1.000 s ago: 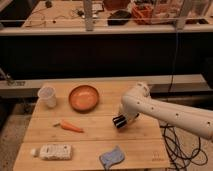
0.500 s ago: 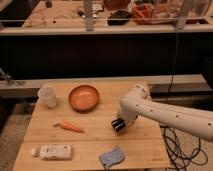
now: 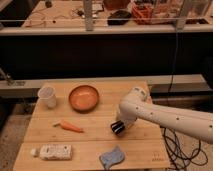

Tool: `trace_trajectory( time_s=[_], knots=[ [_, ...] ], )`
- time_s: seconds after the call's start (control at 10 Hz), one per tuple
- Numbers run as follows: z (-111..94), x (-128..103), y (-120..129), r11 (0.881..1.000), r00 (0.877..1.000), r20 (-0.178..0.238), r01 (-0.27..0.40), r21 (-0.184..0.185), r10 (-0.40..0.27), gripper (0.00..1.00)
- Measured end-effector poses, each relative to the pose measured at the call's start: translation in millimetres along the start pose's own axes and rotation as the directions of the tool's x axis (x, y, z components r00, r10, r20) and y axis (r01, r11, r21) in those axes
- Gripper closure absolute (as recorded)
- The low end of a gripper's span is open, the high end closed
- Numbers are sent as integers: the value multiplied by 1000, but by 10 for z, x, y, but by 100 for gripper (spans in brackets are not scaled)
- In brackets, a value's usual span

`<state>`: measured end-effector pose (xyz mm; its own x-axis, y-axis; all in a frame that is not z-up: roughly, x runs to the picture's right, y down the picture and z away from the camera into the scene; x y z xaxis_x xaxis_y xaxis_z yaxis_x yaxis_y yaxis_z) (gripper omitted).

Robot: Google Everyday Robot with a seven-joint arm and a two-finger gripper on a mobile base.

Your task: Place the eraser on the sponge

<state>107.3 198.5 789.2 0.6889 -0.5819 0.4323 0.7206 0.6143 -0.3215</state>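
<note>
No legible text anywhere

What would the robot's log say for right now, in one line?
gripper: over table middle, beyond sponge | sponge: near front edge, nothing on it | eraser: not on sponge

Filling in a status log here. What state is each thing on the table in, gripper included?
cup: upright, open top.
orange bowl: upright, looks empty.
carrot: lying flat on the table.
white bottle: lying flat near the front edge.
sponge: flat, nothing on it.
gripper: low over the table, just behind the sponge.
eraser: apparently the dark block at the gripper's tip, not on the sponge.
</note>
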Motion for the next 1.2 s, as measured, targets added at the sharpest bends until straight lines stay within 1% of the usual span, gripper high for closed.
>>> trace_trajectory(
  time_s=[0.2, 1.2],
  knots=[
    [3, -32, 22, 1000, 1000, 4, 2, -1, -2, 97],
    [30, -315, 136, 998, 997, 36, 67, -4, -67, 97]
  ],
)
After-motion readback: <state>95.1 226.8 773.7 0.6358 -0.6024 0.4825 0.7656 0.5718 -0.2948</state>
